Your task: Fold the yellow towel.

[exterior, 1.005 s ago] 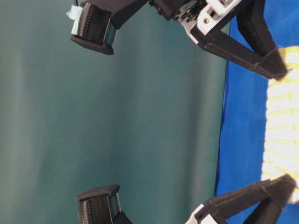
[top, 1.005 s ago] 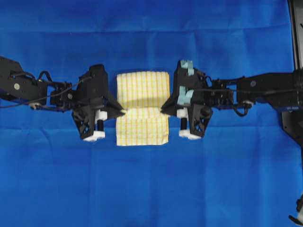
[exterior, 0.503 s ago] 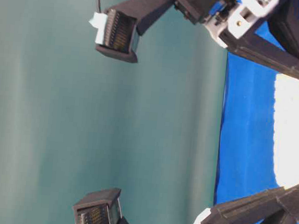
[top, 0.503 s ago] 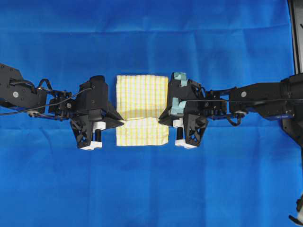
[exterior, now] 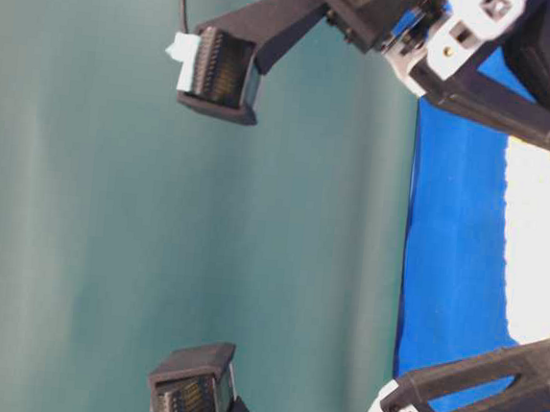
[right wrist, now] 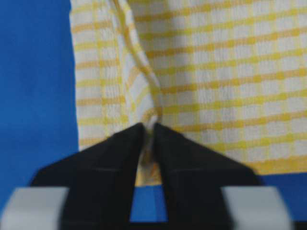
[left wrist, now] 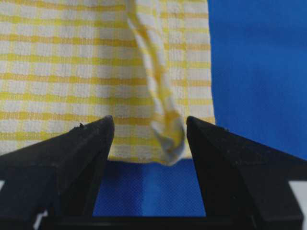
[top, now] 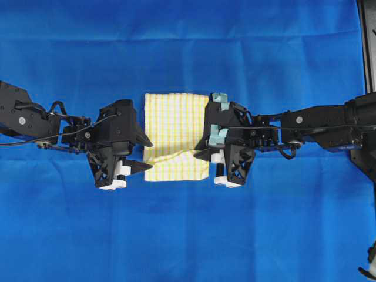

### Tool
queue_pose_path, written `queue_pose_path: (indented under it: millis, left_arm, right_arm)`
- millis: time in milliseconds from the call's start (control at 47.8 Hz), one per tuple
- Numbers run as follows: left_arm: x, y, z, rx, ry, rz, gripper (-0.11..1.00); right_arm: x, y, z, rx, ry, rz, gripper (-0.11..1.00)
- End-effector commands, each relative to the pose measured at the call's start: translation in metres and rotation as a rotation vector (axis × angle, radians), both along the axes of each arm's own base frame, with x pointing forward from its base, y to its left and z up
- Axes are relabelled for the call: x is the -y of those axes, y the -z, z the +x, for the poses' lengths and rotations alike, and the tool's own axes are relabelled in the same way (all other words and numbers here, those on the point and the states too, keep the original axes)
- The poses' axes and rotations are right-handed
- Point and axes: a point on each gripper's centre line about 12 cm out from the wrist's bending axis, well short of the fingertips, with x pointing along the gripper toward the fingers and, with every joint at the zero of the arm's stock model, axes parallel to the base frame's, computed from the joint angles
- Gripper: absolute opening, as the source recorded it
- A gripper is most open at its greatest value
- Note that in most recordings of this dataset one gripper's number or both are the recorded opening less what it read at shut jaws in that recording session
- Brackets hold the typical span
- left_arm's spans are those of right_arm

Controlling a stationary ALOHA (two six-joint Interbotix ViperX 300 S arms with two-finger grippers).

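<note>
The yellow towel [top: 176, 123] lies folded on the blue cloth between both arms, white with yellow checks. My left gripper [top: 149, 155] is at its left edge, open. In the left wrist view a puckered towel corner [left wrist: 168, 129] hangs free between the spread fingers [left wrist: 91, 143] of the left gripper [left wrist: 149, 125], touching neither. My right gripper [top: 200, 150] is at the towel's right edge. In the right wrist view the right gripper [right wrist: 149, 127] has its jaws almost together, with a ridge of towel [right wrist: 144, 91] pinched between the tips.
A large blue cloth [top: 188, 235] covers the table on all sides of the towel. A dark post [top: 367, 41] stands at the far right edge. The table-level view shows a green backdrop [exterior: 159, 206] and both wrist cameras above the cloth.
Both grippers carried the lifted towel fold toward the near edge and lowered it. The left gripper has opened and let go of the towel's edge. The right jaws still pinch cloth.
</note>
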Motion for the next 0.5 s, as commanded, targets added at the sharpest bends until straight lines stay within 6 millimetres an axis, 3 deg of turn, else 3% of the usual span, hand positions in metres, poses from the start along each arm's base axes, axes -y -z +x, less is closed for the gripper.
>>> queue_pose_path:
  millis: [0, 126, 188, 293, 482]
  left_arm:
    - [-0.001, -0.016, 0.005, 0.041, -0.002, -0.002, 0.54]
    - [-0.003, -0.030, 0.000, 0.049, -0.002, 0.001, 0.54]
    - [-0.004, -0.040, -0.003, 0.059, -0.001, 0.000, 0.54]
    - [-0.007, -0.059, -0.013, 0.077, -0.007, -0.003, 0.54]
    - [-0.017, -0.083, -0.042, 0.138, -0.030, -0.007, 0.54]
  right_arm:
    - [-0.002, -0.014, 0.009, 0.044, 0.004, 0.011, 0.36]
    - [-0.002, -0.024, 0.007, 0.041, -0.003, 0.011, 0.72]
    - [-0.002, -0.031, 0.003, 0.040, -0.011, 0.008, 0.81]
    - [-0.002, -0.052, -0.008, 0.070, -0.027, -0.003, 0.73]
    - [0.003, -0.079, -0.034, 0.137, -0.052, -0.042, 0.74]
